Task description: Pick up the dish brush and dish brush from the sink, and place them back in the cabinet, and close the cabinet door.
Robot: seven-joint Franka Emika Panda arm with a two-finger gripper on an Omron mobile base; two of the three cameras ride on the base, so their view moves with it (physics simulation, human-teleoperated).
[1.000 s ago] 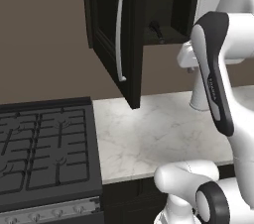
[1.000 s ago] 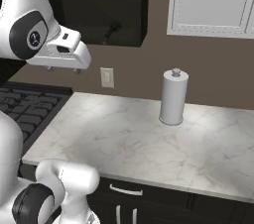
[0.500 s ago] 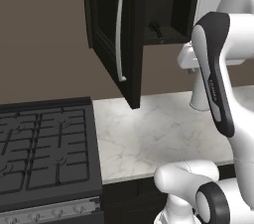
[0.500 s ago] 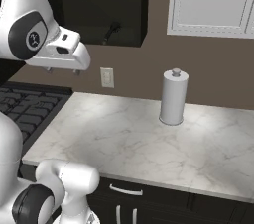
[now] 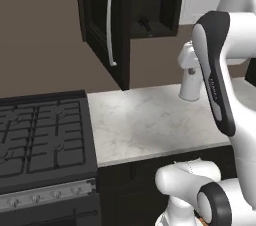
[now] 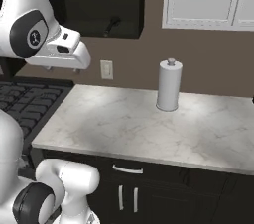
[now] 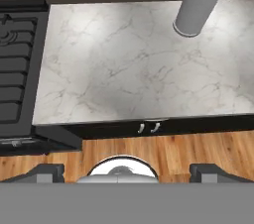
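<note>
The black cabinet [image 5: 150,5] on the wall stands open, and its door [image 5: 102,25] with the long silver bar handle [image 5: 109,25] is swung out toward the stove [image 5: 40,140]. On the cabinet's lower shelf a small black dish brush [image 5: 145,23] lies flat; in the right base view the same brush [image 6: 113,24] is seen near the front edge of the shelf. The cream-headed brush I cannot find, and the sink is outside these pictures, so I cannot tell if that brush is already inside or not. The hand [image 7: 126,171] is released, its two tips spread wide with nothing between them, and it looks down from high above the marble counter [image 7: 124,69], where only a paper towel roll [image 6: 169,85] stands near the back wall. My judgement is that the step now is either to go back for the second brush or to close the door. If it is the door, the hand should come to the outer face of the panel, on the stove side, and push near the handle, not near the hinge, so that less force is needed. The push should follow the arc of the door slowly. The black brush near the shelf edge may be hit by the closing door, so it is better to check this first.
</note>
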